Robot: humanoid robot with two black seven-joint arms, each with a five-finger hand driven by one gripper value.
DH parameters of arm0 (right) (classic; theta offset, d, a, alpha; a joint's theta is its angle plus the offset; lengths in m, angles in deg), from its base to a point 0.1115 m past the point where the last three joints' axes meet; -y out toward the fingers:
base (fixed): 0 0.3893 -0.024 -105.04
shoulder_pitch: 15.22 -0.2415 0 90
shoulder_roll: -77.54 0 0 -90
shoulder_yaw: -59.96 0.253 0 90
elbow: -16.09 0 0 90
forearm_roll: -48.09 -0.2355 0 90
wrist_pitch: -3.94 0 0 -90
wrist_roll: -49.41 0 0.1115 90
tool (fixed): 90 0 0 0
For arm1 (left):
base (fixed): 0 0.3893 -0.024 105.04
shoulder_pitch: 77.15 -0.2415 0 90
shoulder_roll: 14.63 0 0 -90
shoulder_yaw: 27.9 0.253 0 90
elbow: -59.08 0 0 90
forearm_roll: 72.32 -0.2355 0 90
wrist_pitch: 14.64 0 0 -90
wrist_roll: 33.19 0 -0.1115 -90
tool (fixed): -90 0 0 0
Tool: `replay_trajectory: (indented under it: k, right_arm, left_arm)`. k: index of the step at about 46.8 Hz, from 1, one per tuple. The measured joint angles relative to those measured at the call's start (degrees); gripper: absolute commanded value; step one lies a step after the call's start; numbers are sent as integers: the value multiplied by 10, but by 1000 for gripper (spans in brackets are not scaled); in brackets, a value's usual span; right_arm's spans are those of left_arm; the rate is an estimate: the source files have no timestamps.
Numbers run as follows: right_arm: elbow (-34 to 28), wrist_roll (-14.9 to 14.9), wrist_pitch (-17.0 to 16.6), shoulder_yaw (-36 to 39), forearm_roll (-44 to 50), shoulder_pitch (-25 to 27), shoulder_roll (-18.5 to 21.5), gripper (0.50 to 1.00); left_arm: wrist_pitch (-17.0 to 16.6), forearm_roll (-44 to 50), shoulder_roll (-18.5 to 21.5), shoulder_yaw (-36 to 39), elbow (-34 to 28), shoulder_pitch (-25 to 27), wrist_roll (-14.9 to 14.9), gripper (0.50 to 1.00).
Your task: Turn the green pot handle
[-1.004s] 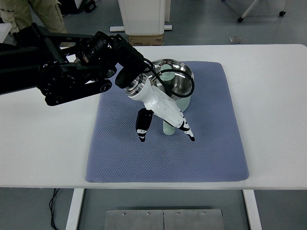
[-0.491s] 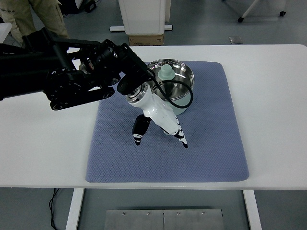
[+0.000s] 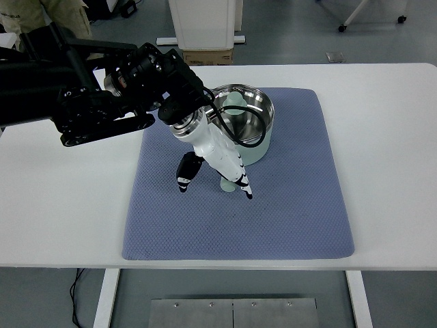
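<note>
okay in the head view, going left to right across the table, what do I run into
Left arm → left hand → green pot → right edge of the blue mat → bare white table.

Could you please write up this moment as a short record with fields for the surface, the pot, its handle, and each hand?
surface: white table with a blue-grey mat on it
pot: green pot, steel inside, at the mat's far middle
handle: green handle points toward the near edge, mostly hidden by the hand
left hand: white left hand reaches down beside the pot, fingers pointing down at the handle; open, not grasping it
right hand: not in view
person: legs at the top left
</note>
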Motion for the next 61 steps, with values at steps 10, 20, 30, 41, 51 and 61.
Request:
replay_trajectory:
  k: [10, 20, 30, 41, 51, 61]
  right_arm:
    - [0, 0, 0, 0, 0, 0, 0, 1000]
    - [0, 0, 0, 0, 0, 0, 0, 1000]
    - [0, 0, 0, 0, 0, 0, 0, 1000]
    - [0, 0, 0, 0, 0, 0, 0, 1000]
    - [0, 0, 0, 0, 0, 0, 0, 1000]
    - [0, 0, 0, 0, 0, 0, 0, 1000]
  left_arm:
    - [-6, -1, 10, 29, -16, 10, 0, 1000]
    - [-18, -2, 12, 66, -30, 30, 0, 1000]
    - [-49, -3, 13, 111, -33, 47, 0, 1000]
    - [-68, -3, 24, 156, -36, 62, 0, 1000]
    - [-91, -3, 25, 196, -40, 83, 0, 1000]
    - [-107, -2, 27, 229, -40, 96, 0, 1000]
